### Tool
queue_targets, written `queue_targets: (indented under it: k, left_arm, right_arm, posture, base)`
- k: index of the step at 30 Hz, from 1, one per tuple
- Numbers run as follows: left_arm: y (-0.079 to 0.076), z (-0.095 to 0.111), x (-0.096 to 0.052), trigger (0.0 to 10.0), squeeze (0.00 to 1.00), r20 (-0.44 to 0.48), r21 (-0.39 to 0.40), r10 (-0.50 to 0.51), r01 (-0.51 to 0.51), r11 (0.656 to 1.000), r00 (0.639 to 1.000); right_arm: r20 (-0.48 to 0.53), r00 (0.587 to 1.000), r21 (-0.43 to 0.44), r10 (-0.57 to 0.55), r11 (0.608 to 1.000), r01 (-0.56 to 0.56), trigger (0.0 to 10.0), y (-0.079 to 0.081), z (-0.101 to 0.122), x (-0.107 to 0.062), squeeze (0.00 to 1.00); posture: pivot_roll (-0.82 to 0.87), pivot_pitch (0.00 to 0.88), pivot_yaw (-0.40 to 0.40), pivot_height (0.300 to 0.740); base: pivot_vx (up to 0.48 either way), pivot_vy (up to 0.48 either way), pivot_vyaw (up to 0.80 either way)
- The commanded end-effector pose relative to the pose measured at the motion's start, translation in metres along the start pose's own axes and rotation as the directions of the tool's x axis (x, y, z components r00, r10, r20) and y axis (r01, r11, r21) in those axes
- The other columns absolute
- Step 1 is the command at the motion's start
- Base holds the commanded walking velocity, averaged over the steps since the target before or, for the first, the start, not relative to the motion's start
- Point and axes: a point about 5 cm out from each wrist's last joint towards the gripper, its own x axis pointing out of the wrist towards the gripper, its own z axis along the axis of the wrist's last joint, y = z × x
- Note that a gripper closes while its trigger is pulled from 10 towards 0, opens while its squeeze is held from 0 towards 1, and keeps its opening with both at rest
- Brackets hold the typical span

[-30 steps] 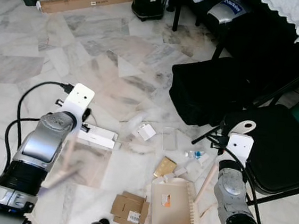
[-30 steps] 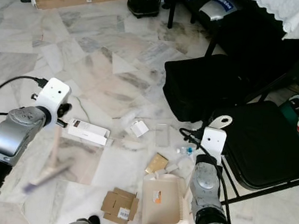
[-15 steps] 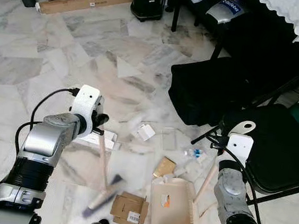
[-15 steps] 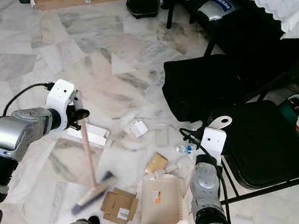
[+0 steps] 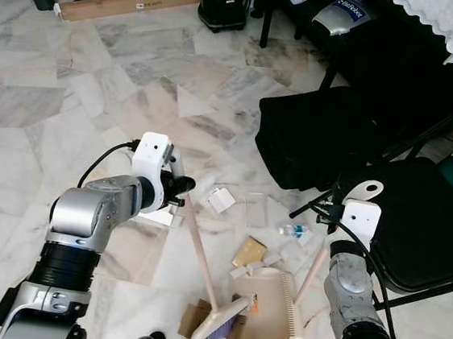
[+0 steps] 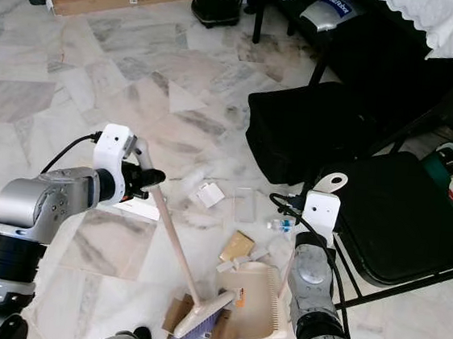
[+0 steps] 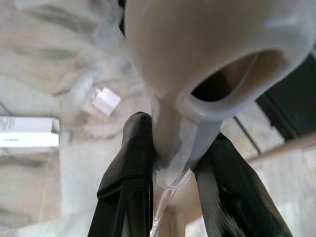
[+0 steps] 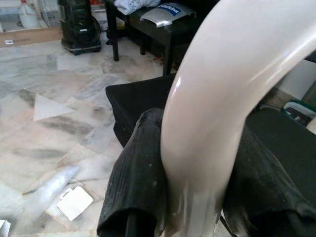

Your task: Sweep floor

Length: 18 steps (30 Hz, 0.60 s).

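Marble floor (image 5: 75, 65) strewn with litter: a light, stiff broom (image 5: 204, 268), left gripper (image 5: 177, 189) clenched near its handle top, drives cardboard (image 5: 194, 318) toward the dustpan (image 5: 273, 308), whose handle the right gripper (image 8: 197, 163) clamps.

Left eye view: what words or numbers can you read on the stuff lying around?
Nothing can be read for sure.
Silver and blue pack on the dark bench: white letters, too blurred.
White box on the floor: tiny print, too small.
Long cardboard box by the wall: dark label, too small.
Dustpan: orange sticker, too small.
Broom: no words.
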Motion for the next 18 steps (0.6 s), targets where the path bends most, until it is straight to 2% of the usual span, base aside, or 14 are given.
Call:
queue_targets:
  k: [1, 7, 12, 18]
  left_arm:
    - [-0.001, 0.018, -0.002, 10.0, 0.0, 0.105, -0.033, 0.01, -0.006, 0.999, 0.994]
    - [0.007, 0.028, -0.004, 10.0, 0.0, 0.168, -0.089, 0.111, -0.097, 0.991, 0.98]
    - [0.011, 0.039, -0.008, 10.0, 0.0, 0.248, -0.082, 0.166, -0.15, 0.985, 0.955]
    - [0.018, 0.052, -0.014, 10.0, 0.0, 0.344, 0.035, 0.227, -0.254, 0.967, 0.911]
  right_arm:
    - [-0.049, 0.999, 0.013, 0.017, 1.0, -0.016, 10.0, 0.004, -0.008, -0.004, 0.0]
    - [-0.047, 0.998, 0.015, 0.039, 0.999, -0.038, 10.0, 0.005, -0.007, -0.002, 0.0]
    - [-0.056, 0.996, 0.013, 0.067, 0.998, -0.067, 10.0, 0.007, -0.007, -0.002, 0.0]
    - [-0.065, 0.993, 0.012, 0.096, 0.995, -0.096, 10.0, 0.01, -0.009, -0.002, 0.0]
  posture:
    - [0.05, 0.204, -0.008, 0.74]
    - [0.05, 0.19, -0.015, 0.74]
    - [0.05, 0.181, -0.023, 0.74]
    - [0.05, 0.165, -0.03, 0.74]
  base:
    - [0.0, 0.0, 0.0]
    - [0.0, 0.0, 0.0]
    - [0.0, 0.0, 0.0]
    - [0.0, 0.0, 0.0]
